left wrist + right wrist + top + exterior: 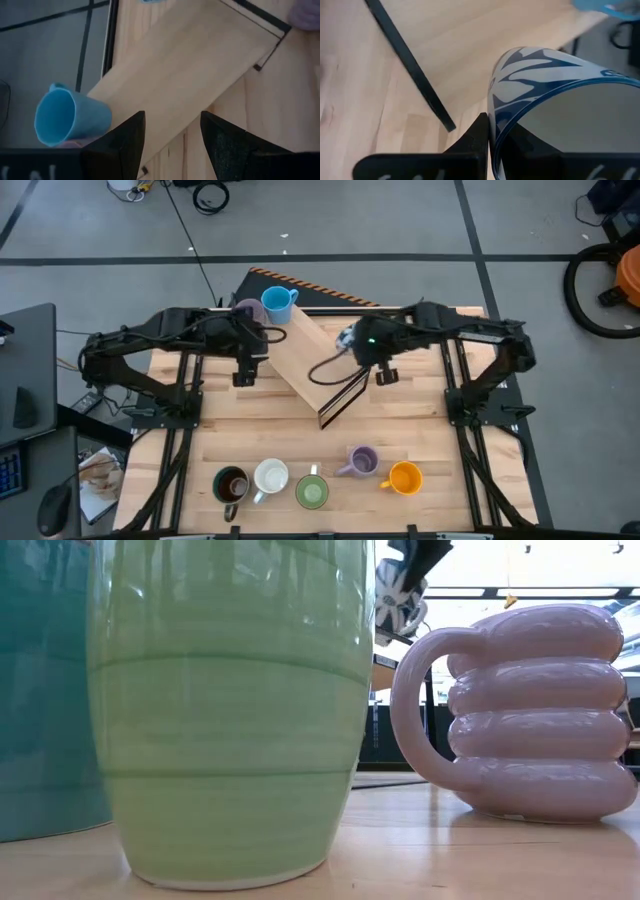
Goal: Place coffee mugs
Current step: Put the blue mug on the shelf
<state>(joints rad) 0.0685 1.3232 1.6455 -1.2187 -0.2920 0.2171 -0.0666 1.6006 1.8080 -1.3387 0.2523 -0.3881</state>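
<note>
One white-and-blue patterned mug (545,95), half cropped, sits clamped in the right claw (492,142); left claw (172,145) gapes empty.

The high view looks straight down on the whole tabletop (420,430) and both arms. The low view sits at tabletop height at the near edge, right against the green mug (230,710) and lilac mug (540,710), both also visible from above. The left wrist view faces the wooden board (190,65) and blue mug (70,120). The right wrist view looks closely past a blue-patterned white mug (545,95).
</note>
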